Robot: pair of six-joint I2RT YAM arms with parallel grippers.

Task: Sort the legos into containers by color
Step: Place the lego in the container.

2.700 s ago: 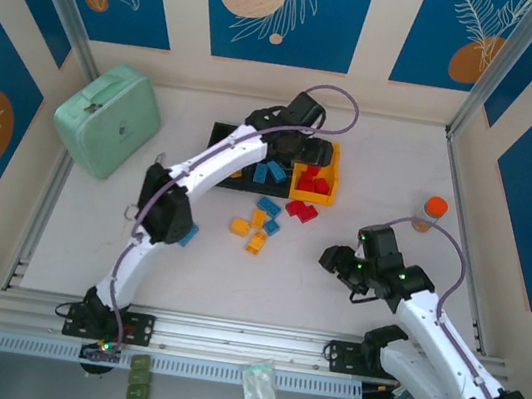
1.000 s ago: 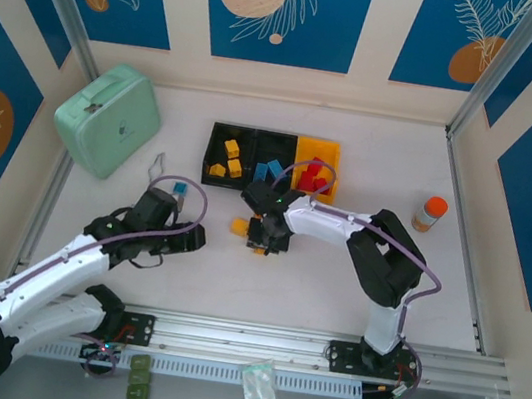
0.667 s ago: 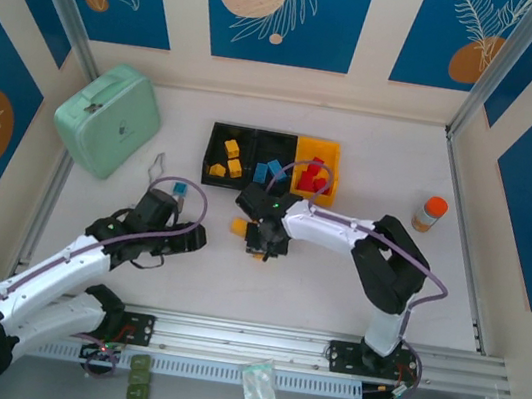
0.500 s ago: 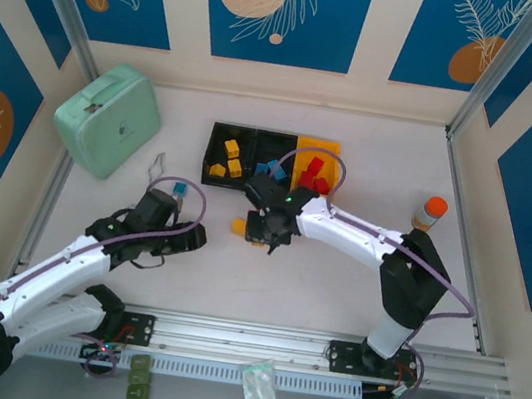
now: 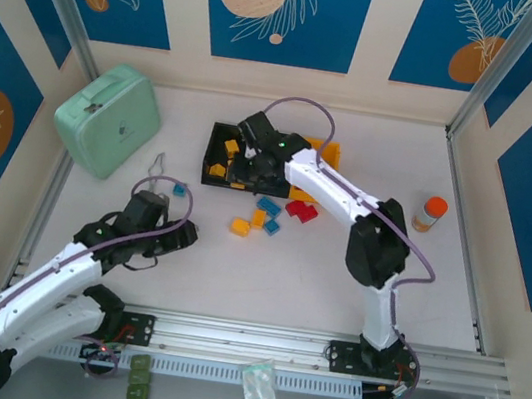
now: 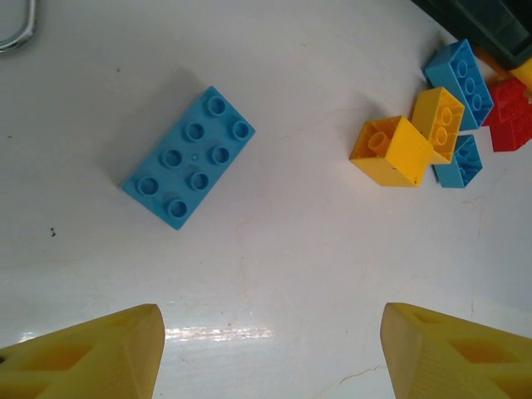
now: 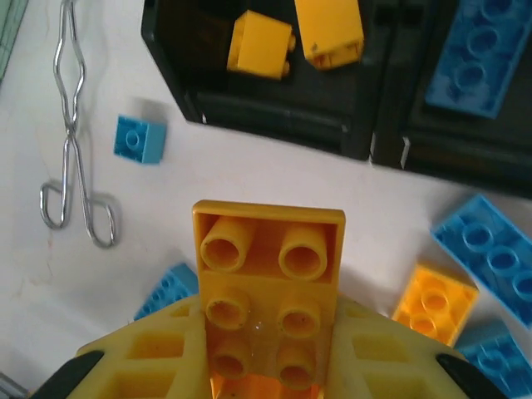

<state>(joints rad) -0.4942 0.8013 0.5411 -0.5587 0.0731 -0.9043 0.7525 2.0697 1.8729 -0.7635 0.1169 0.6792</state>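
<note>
Counted three containers (image 5: 210,155). Found three yellow legos (image 7: 260,44) in left black bin (image 7: 249,108), two blue legos (image 7: 470,58) in middle black bin (image 7: 449,141). Logged loose on surface (image 6: 274,249): four blue bricks (image 6: 189,156), two yellow bricks (image 6: 391,150), two red bricks (image 6: 509,125). Noted right end effector (image 7: 270,332) clenched on yellow lego (image 7: 268,258) near left black bin; left end effector (image 6: 272,332) released.

Top view high overhead, looking down, both wrist views close over table (image 6: 291,274), sharing loose legos (image 6: 391,150)

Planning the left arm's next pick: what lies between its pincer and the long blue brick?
Nothing: the left wrist view shows bare table between the open left pincer and the blue brick.
</note>
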